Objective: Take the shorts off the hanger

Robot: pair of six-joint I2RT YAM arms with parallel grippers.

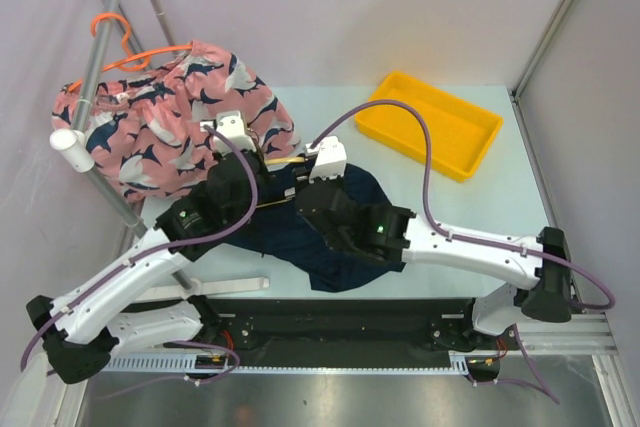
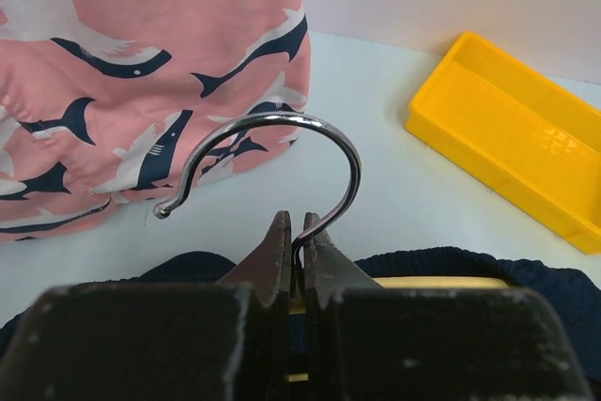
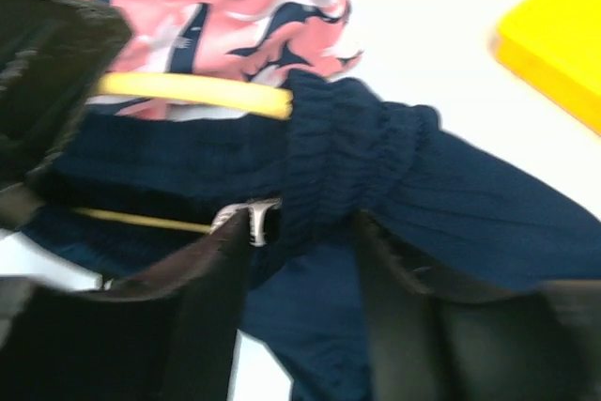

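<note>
The dark navy shorts hang in the air, their gathered waistband on a yellow hanger bar. My left gripper is shut on the stem of the hanger's metal hook. My right gripper is open, its fingers on either side of the waistband. The left finger touches a silver clip. From above, both grippers meet over the navy shorts. The pink shark-print shorts hang on an orange hanger at the far left.
A yellow tray sits at the table's far right corner. A grey rack pole slants along the left side, with the pink shorts bulging over the table's left edge, close behind the hook.
</note>
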